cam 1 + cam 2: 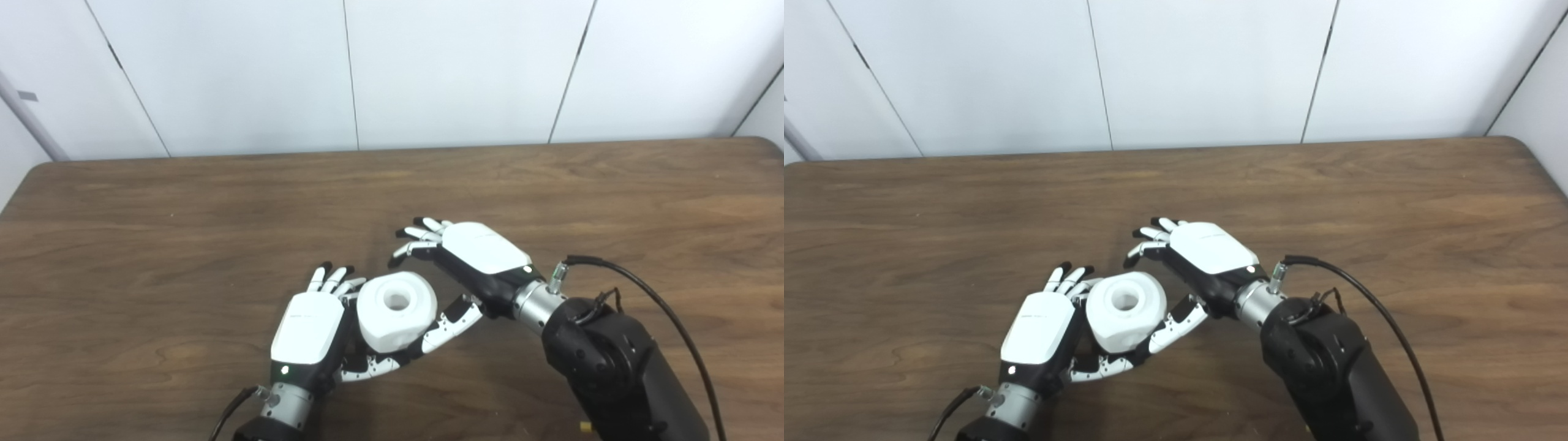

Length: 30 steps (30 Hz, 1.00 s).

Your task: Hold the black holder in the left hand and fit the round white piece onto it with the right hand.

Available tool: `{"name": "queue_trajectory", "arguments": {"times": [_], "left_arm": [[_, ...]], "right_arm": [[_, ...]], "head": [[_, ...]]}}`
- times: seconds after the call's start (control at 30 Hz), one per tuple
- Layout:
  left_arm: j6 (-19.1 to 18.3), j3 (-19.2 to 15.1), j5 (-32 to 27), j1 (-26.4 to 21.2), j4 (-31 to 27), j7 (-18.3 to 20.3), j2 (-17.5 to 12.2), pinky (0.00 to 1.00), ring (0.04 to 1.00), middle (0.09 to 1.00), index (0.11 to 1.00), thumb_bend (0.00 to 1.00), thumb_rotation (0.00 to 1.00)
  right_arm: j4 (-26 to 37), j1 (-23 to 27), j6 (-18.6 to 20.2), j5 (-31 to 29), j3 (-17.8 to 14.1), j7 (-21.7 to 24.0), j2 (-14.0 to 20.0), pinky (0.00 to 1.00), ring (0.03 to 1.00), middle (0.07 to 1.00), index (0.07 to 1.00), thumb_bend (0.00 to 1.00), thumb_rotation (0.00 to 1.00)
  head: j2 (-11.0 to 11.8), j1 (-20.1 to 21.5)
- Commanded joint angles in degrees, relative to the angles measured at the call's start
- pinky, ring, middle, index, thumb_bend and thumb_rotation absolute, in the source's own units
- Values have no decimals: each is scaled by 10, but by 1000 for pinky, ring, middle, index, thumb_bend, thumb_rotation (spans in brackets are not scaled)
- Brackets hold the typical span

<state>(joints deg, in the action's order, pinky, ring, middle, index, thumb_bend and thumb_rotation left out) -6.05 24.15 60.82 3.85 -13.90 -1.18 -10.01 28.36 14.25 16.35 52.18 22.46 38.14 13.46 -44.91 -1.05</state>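
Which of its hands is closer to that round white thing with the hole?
Left. The left hand is cupped around the round white piece, touching it. The right hand hovers open just beyond it, fingers spread.

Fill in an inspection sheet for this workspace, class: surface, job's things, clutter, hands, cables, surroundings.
Surface: brown wooden table, bare apart from the hands.
Job's things: round white piece with a centre hole, between the two hands; black holder not visible.
Clutter: nothing seen.
Hands: left hand curled around the white piece; right hand beside it, fingers spread, thumb near the piece.
Cables: black cable loops from the right wrist; another at the left wrist.
Surroundings: white panelled wall behind the table.
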Motion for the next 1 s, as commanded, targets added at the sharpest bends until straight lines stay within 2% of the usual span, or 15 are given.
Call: {"name": "queue_trajectory", "arguments": {"times": [0.0, 0.23, 0.63, 0.97], "left_arm": [[4, 9, 13, -1, 11, 14, -5, 1000, 916, 805, 485, 524, 54], [4, 8, 11, -1, 10, 15, -6, 1000, 916, 805, 485, 524, 54], [4, 4, 9, -3, 11, 15, -8, 1000, 916, 802, 485, 524, 54], [4, 3, 9, -3, 12, 15, -11, 1000, 921, 804, 485, 524, 54]], "right_arm": [[12, 13, -2, 1, -10, -8, -2, 1000, 1000, 953, 811, 998, 484], [15, 11, 5, 6, -21, -5, -4, 1000, 1000, 998, 987, 1000, 534], [59, -11, 28, -11, -63, 27, 24, 1000, 1000, 1000, 990, 1000, 500], [90, -40, 36, -42, -103, 33, 57, 1000, 1000, 1000, 979, 1000, 490]], "head": [[0, -1], [-2, 4], [0, 9], [0, 14]]}}
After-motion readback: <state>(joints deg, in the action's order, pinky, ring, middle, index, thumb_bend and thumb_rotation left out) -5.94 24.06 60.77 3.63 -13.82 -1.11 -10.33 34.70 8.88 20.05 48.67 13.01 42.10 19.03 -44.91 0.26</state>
